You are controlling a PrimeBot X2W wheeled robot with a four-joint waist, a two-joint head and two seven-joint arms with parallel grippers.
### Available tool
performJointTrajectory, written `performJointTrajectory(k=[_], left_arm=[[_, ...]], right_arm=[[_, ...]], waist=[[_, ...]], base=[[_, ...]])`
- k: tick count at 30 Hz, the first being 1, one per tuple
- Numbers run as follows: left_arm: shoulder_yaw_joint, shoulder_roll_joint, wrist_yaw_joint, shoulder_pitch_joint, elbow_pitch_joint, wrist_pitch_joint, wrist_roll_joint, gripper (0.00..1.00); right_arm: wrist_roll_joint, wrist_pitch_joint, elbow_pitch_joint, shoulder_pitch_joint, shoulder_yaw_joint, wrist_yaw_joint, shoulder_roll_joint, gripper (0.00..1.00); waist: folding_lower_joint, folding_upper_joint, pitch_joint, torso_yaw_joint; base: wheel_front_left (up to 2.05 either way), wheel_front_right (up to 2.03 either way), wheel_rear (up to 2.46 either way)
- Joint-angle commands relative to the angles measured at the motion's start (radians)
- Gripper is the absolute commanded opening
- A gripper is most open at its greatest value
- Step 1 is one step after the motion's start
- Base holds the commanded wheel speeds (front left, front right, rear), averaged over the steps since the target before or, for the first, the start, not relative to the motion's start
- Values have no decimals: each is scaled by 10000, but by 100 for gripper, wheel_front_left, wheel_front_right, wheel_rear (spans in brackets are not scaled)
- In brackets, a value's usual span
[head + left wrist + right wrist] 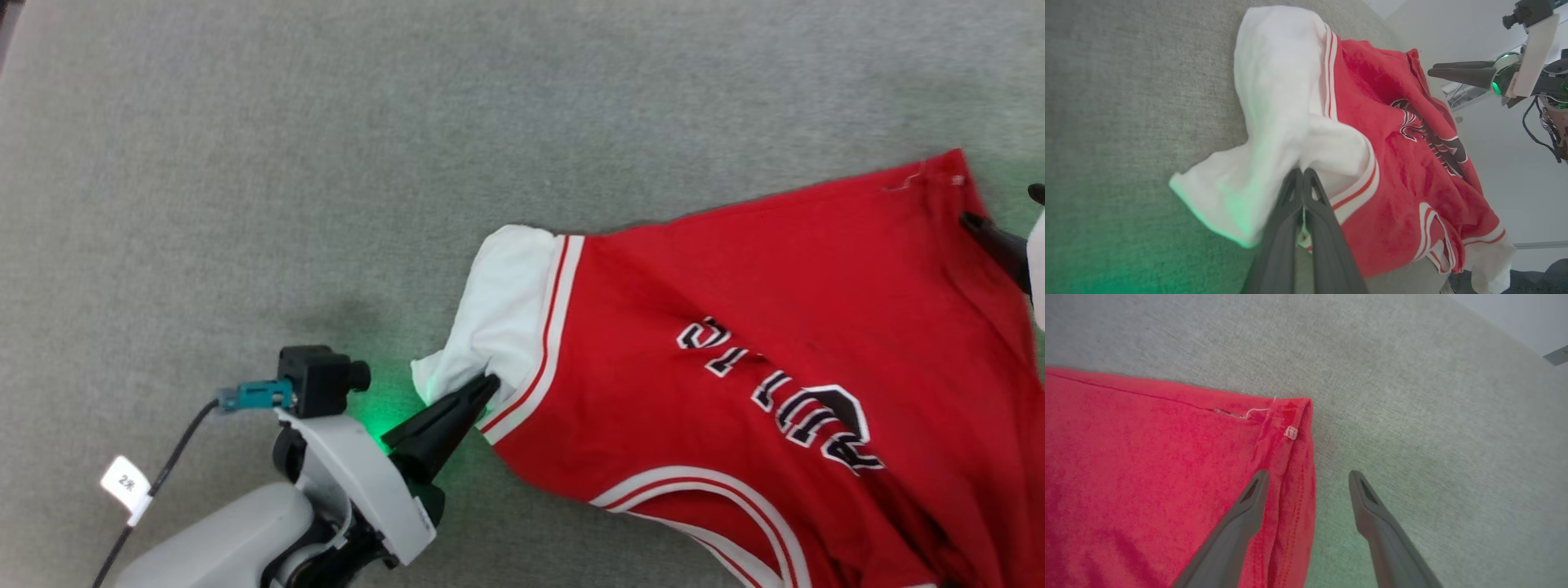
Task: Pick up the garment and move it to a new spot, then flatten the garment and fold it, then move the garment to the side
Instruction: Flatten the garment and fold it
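Grippers, I count two; garments, one: red jersey shirt with white sleeves [735, 327] lying slantwise on grey fabric surface [245, 163], hem toward that surface's right. My left gripper [490, 382] clenches one sleeve [506, 302]; my right gripper [1309, 474] is released astride the hem corner [1290, 416].

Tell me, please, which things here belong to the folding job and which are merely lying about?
Of the job:
garment
left gripper, jaws shut on its white sleeve
right gripper, jaws open over the red hem corner

Merely about:
grey surface underneath
white tag on the left arm's cable
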State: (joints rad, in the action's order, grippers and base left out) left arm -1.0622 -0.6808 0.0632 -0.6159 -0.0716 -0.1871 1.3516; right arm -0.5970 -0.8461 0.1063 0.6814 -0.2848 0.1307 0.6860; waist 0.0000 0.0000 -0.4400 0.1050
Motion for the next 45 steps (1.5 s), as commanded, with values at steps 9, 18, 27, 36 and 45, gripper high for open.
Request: performJointTrajectory(k=[9, 18, 27, 36, 45], left_arm=[[18, 371, 303, -302, -548, -108, -122, 0], [1475, 393, 616, -1115, -496, -482, 1058, 0], [3184, 604, 599, -4998, -2244, 1094, 2457, 0], [4124, 1697, 413, -10216, -5514, 479, 1356, 0], [3924, 2079, 667, -9755, -6240, 383, 1481, 0]], right_arm=[[-548, -336, 1413, 731, -1600, 1, 208, 12], [-713, 1578, 2101, 1814, -560, -5, -155, 0], [674, 2804, 3318, 4386, 1037, -5, -1400, 0], [2497, 5041, 4783, 7909, 2669, -6, -2799, 0], [2761, 6166, 6155, 7907, 2438, -6, -3047, 0]], waist=[[0, 0, -514, 525], [0, 0, -286, 341], [0, 0, -651, -116], [0, 0, -1063, -584], [0, 0, -807, -695]], base=[[0, 0, 0], [0, 0, 0], [0, 0, 0], [0, 0, 0], [0, 0, 0]])
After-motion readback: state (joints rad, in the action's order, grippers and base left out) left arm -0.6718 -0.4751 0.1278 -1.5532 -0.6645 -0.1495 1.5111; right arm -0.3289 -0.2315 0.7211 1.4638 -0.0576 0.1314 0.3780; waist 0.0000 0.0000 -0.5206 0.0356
